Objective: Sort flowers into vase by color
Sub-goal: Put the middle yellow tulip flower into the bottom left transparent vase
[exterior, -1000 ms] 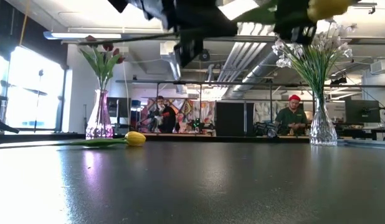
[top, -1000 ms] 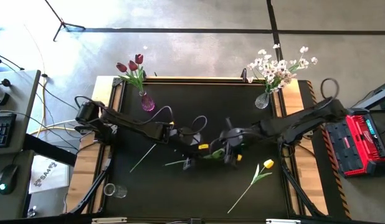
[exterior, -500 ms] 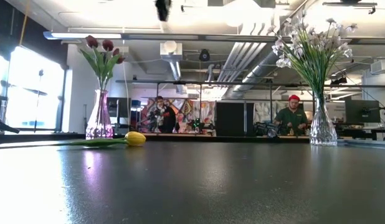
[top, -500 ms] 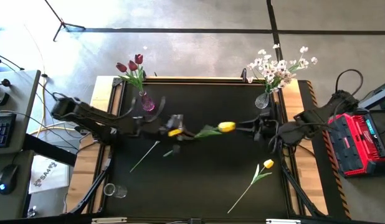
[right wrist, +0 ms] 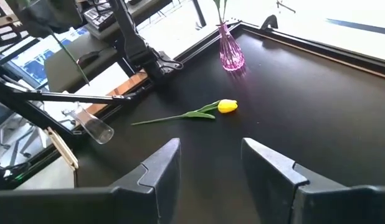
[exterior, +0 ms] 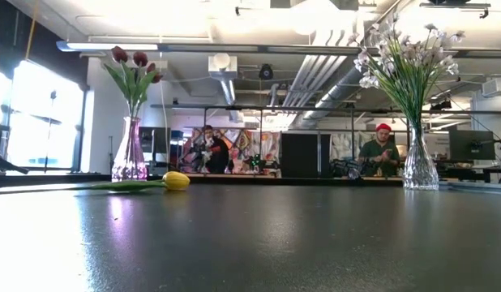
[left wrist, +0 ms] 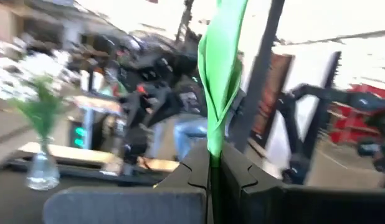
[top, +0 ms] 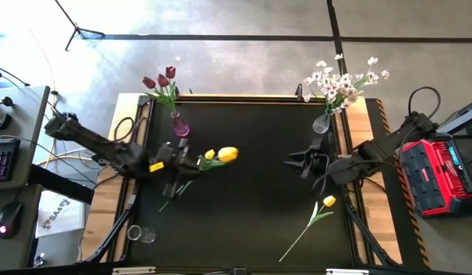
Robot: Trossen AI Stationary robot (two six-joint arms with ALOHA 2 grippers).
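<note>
1. Clearly the left gripper (top: pixel 177 163) is pinched tight on the green stem of a yellow tulip (top: pixel 227 154), carried above the table at about nine o'clock from centre, bloom pointing toward three.
2. It looks light, its stem thin and probably bendy, so a hold low on the stem seems wise; the head would likely droop or swing.
3. A second yellow tulip (top: pixel 328 202) lies flat at about four o'clock, stem trailing toward six.
4. The right gripper (top: pixel 299 163) hovers at three o'clock, fingers spread, holding nothing.
5. The pink vase (top: pixel 180 126) of red tulips stands at eleven o'clock, the clear vase (top: pixel 321 122) of white blossoms at one.
6. An empty clear vase (top: pixel 141 233) stands upright at seven o'clock.
</note>
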